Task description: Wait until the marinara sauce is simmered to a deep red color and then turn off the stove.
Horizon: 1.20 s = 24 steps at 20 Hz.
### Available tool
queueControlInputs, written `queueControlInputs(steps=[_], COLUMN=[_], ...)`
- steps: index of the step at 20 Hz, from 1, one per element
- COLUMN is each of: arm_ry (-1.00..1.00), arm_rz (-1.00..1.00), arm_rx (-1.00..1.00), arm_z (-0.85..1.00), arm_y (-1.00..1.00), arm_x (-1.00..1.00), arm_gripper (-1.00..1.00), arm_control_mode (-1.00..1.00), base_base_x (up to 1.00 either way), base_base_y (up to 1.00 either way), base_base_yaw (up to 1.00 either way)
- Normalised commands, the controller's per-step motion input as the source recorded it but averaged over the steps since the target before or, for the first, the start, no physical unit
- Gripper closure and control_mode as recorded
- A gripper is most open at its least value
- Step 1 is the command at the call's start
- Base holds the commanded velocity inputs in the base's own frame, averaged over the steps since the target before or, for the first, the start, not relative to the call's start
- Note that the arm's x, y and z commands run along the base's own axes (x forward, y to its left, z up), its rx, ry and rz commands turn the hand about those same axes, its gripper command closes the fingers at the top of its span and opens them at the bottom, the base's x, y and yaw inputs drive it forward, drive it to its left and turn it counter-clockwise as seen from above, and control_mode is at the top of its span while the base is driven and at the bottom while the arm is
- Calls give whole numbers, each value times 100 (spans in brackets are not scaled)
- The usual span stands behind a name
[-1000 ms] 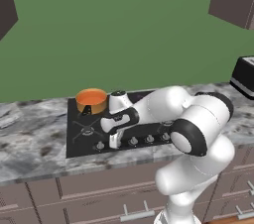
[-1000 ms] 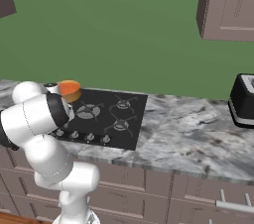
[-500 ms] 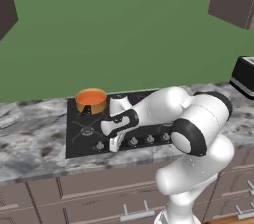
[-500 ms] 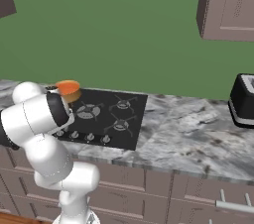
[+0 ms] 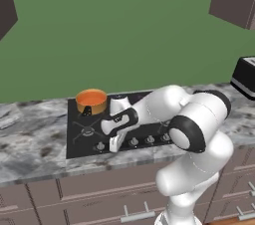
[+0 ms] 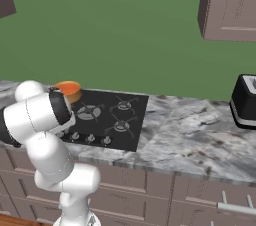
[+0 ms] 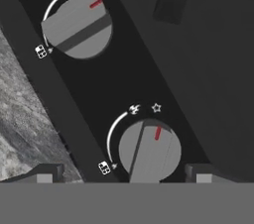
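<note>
Presently: tool [image 7: 124, 173], fingers parted, straddles round grey knob [image 7: 149, 150] on black flat stove [image 5: 89, 134]; smooth orange-red marinara sauce [image 5: 90, 98] nearby. Advice: centre, close, then rotate.

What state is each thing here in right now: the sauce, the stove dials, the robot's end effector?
marinara sauce: orange-red, in its pot on the stove's back left burner.
stove: flame not visible, on or off unclear.
near knob: red mark just right of the star.
far knob: red mark near the star.
end effector: open, fingertips either side of the near knob.
</note>
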Motion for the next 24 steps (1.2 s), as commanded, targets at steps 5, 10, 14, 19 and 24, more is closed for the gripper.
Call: queueControlInputs(steps=[5, 10, 14, 19, 24], arm_ry=[3, 1, 2, 0, 0], arm_rz=[-2, -4, -2, -1, 0], arm_rx=[0, 0, 0, 0, 0], arm_z=[0, 0, 0, 0, 0], arm_y=[24, 26, 29, 20, 0], arm_x=[0, 0, 0, 0, 0], arm_gripper=[-100, -100, -100, -100, -100], arm_control_mode=[-100, -100, -100, -100, -100], base_base_x=[0, 0, 0, 0, 0], base_base_y=[0, 0, 0, 0, 0], base_base_yaw=[0, 0, 0, 0, 0])
